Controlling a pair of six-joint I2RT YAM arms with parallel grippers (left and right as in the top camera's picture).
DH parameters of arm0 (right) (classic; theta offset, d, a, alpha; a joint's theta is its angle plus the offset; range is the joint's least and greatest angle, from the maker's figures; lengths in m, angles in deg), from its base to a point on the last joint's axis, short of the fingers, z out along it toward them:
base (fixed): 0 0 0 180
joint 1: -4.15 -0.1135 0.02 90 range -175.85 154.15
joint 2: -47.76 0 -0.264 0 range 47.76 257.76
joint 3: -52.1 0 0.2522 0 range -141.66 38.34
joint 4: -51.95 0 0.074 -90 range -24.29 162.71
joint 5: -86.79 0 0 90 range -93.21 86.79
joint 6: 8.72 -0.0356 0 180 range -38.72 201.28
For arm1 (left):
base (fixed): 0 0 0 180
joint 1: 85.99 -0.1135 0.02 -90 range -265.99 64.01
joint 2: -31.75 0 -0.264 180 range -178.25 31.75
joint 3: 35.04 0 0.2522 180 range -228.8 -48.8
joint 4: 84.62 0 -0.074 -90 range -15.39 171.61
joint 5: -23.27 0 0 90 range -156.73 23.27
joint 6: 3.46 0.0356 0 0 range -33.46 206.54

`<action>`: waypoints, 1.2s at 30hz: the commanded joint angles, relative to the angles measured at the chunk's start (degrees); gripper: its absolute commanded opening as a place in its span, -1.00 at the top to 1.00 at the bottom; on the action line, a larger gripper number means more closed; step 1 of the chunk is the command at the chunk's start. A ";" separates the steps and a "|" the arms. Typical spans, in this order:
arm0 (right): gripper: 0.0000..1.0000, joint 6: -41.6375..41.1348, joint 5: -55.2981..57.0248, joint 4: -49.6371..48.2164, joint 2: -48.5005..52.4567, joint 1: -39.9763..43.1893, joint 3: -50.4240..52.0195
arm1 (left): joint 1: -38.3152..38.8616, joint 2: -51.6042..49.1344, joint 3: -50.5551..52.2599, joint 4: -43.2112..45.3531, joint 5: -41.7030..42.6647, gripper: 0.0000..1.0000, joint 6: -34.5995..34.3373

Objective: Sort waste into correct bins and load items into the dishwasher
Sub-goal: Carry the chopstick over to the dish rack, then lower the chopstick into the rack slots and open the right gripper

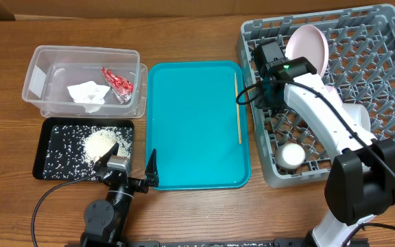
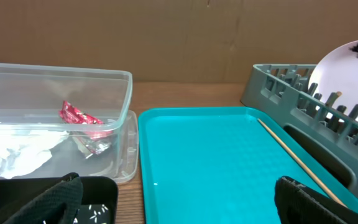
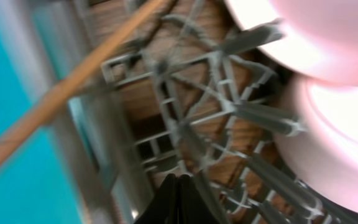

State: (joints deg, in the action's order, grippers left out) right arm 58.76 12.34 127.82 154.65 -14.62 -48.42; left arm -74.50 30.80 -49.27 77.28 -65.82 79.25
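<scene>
The clear tub (image 1: 40, 72) holds the white napkin (image 1: 88, 92) and red wrapper (image 1: 117, 82); both also show in the left wrist view, the napkin (image 2: 17, 155) and the wrapper (image 2: 79, 116). The black tray (image 1: 53, 165) holds the rice heap (image 1: 101, 143). One chopstick (image 1: 238, 110) lies along the teal tray's right edge. The grey dish rack (image 1: 389, 27) holds the upright pink plate (image 1: 307, 44), a pale bowl (image 1: 358, 113) and a white cup (image 1: 292, 156). My left gripper (image 1: 130, 168) is open and empty at the teal tray's front left corner. My right gripper (image 3: 179, 199) is shut inside the rack's left side, with nothing seen between its fingers.
The large teal tray (image 1: 190, 130) lies between the bins and the rack. The rack's wall (image 2: 272, 93) stands right of it. A cardboard wall stands behind the table. The second chopstick and second bowl are not clearly seen.
</scene>
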 commanded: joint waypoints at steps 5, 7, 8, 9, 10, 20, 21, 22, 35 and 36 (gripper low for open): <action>0.92 -1.20 -2.84 -2.38 -5.66 -3.39 -1.53 | -0.26 0.63 0.20 -0.07 0.44 -1.00 0.02; 0.92 -1.20 -2.97 -4.74 -6.75 -4.35 -1.53 | -0.26 0.63 0.20 -0.07 0.44 -1.00 0.02; 0.92 -1.01 -3.74 -5.49 -6.95 -4.50 -1.53 | -0.26 0.63 0.20 -0.07 0.44 -1.00 0.00; 0.92 0.79 -9.14 -7.10 -6.97 -4.68 -1.49 | -0.26 0.63 0.20 -0.07 0.44 -1.00 0.02; 0.92 2.67 -12.46 -7.80 -6.88 -4.76 -1.42 | -0.26 0.63 0.20 -0.07 0.44 -1.00 0.00; 0.92 0.50 -6.64 4.46 -4.85 -3.19 1.42 | -0.26 0.63 0.20 -0.07 0.44 -1.00 0.02; 0.92 -2.80 -3.08 7.21 -4.85 -2.75 1.42 | -0.26 0.63 0.20 -0.07 0.44 -1.00 0.02; 0.92 -7.19 0.70 9.55 -4.98 -2.40 1.40 | -0.26 0.63 0.20 -0.07 0.44 -1.00 0.00; -0.35 -4.09 -6.69 4.68 -7.76 -2.27 0.26 | -0.26 0.63 0.20 -0.07 0.44 -1.00 0.00; -0.33 -4.11 -8.13 3.54 -7.76 -2.27 0.26 | -0.26 0.63 0.20 -0.07 0.44 -1.00 0.02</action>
State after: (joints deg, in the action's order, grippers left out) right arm 53.30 9.39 133.04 149.03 -16.74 -47.05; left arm -74.50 30.80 -49.27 77.28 -65.84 79.25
